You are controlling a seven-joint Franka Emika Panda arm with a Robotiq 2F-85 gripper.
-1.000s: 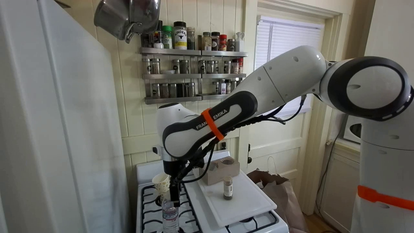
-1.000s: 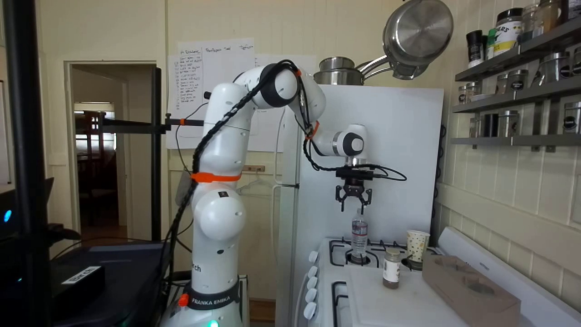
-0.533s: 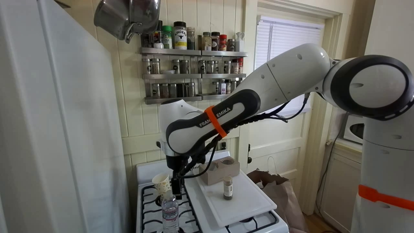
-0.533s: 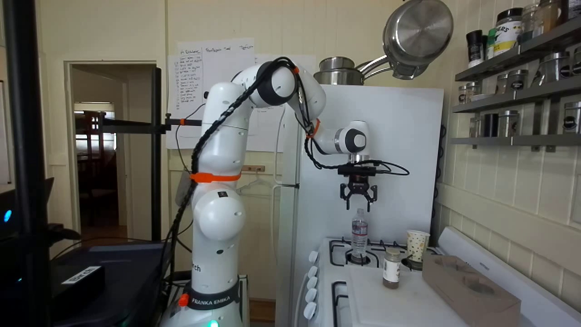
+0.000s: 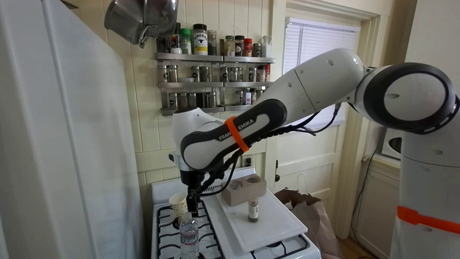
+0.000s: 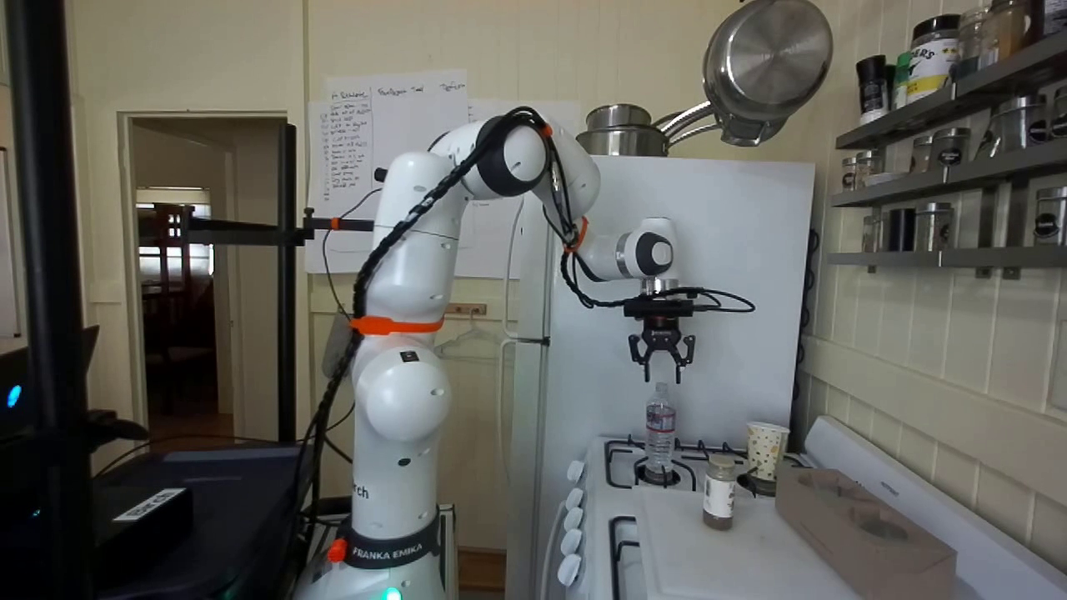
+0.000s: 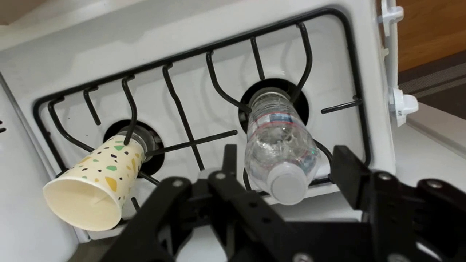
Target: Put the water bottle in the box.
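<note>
The clear water bottle (image 6: 659, 427) with a pale cap stands upright on the stove's burner. It also shows in an exterior view (image 5: 189, 238) and in the wrist view (image 7: 282, 143). My gripper (image 6: 663, 375) is open and empty just above the bottle's cap; in the wrist view the bottle appears between the spread fingers (image 7: 285, 154), touching neither. The gripper also shows side-on in an exterior view (image 5: 193, 212). The grey-beige box (image 6: 867, 533), with round holes in its top, lies at the stove's back and also shows in an exterior view (image 5: 244, 194).
A patterned paper cup (image 7: 103, 171) stands on the burner beside the bottle. A spice jar (image 6: 719, 496) stands on a white board (image 5: 266, 223) in front of the box. The fridge (image 6: 679, 250) rises behind the gripper. Black grates (image 7: 182, 109) surround the bottle.
My gripper has risen slightly and shifted sideways, so its fingers now sit centred over the bottle's cap. The bottle, box, jar and cup have not moved.
</note>
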